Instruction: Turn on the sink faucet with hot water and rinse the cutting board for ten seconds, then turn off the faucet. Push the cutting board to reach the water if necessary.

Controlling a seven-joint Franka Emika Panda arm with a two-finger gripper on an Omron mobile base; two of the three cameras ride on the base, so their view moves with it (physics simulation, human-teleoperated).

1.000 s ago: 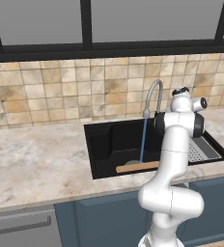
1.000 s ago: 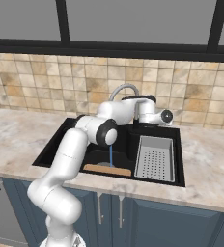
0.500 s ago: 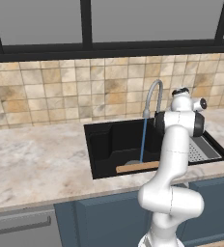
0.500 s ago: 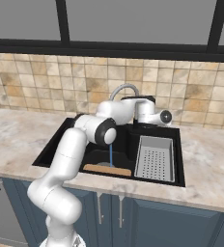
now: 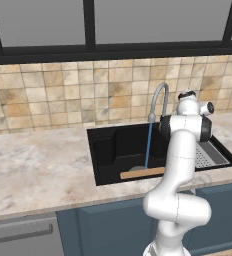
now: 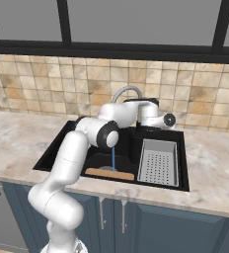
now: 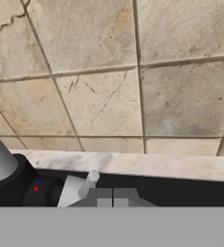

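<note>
The water (image 5: 147,145) runs in a thin blue line from the sink faucet (image 5: 158,98) down into the black sink (image 5: 104,150), landing just behind the cutting board (image 5: 142,173); that board lies flat along the basin's front wall; a grey drain tray (image 6: 158,162) sits in the right part; the gripper (image 7: 112,197) is up by the tap's dark base, fingertips together with nothing visibly between them, facing the tiled wall (image 7: 109,82).

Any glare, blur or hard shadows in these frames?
Left base view: flat even render light, sink interior dark, water crisp. Right base view: soft, no glare on drain tray. Hand view: wall tiles slightly soft up close, no shadows.
</note>
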